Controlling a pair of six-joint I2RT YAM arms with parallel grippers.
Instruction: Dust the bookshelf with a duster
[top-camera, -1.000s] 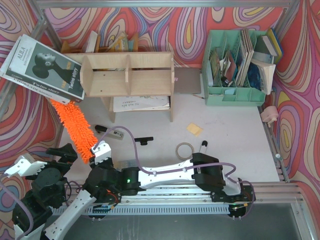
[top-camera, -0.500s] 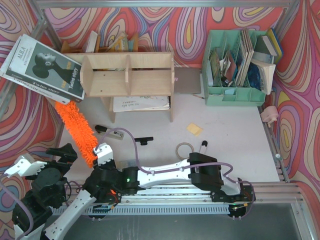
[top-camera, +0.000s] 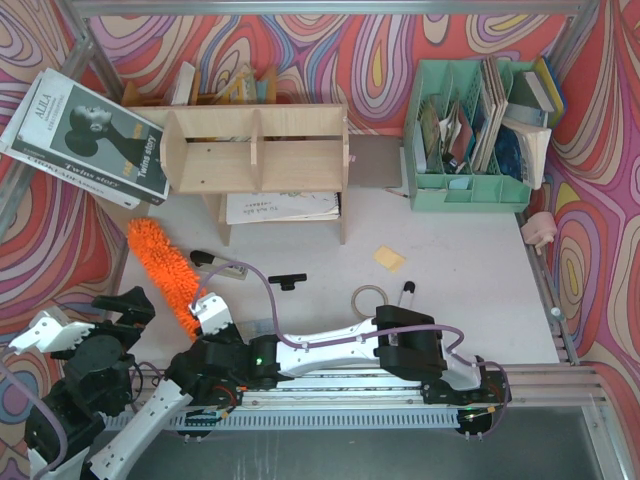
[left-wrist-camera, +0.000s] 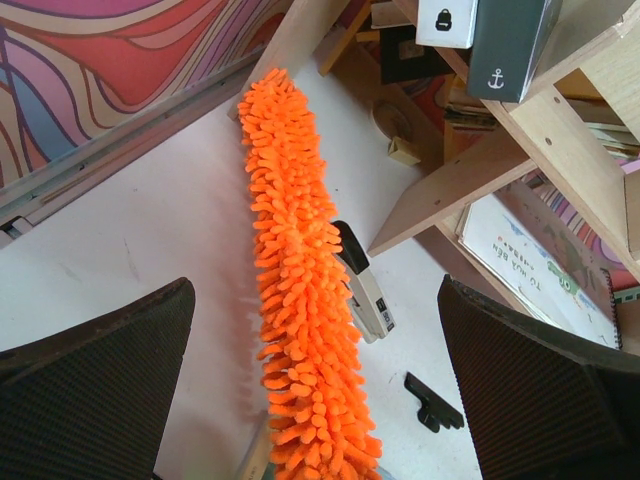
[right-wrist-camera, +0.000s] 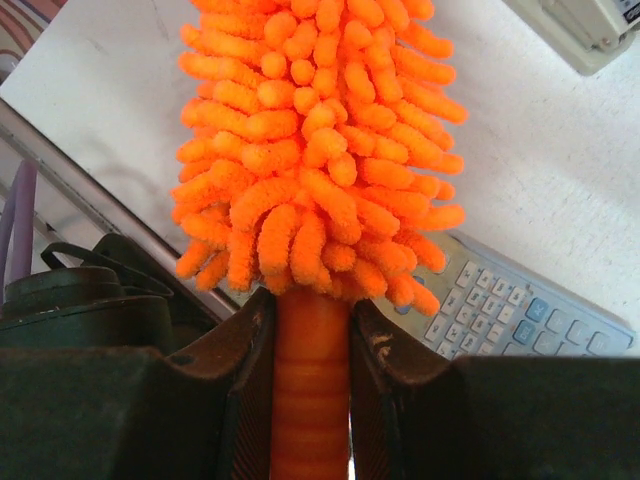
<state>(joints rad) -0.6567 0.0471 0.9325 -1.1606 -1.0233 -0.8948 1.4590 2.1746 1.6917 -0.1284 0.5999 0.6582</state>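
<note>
Fluffy orange duster (top-camera: 165, 270) slants front-left of upright plywood bookshelf (top-camera: 255, 150); apart

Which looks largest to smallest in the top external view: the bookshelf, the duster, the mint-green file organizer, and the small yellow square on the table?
1. bookshelf, the widest outline.
2. mint-green file organizer, somewhat smaller.
3. duster, long but narrow.
4. yellow square, by far the smallest.

Green organizer (top-camera: 465, 190) right rear; books (top-camera: 90, 135) left; tape roll (top-camera: 366, 288), yellow pad (top-camera: 390, 259) mid-table.
</note>
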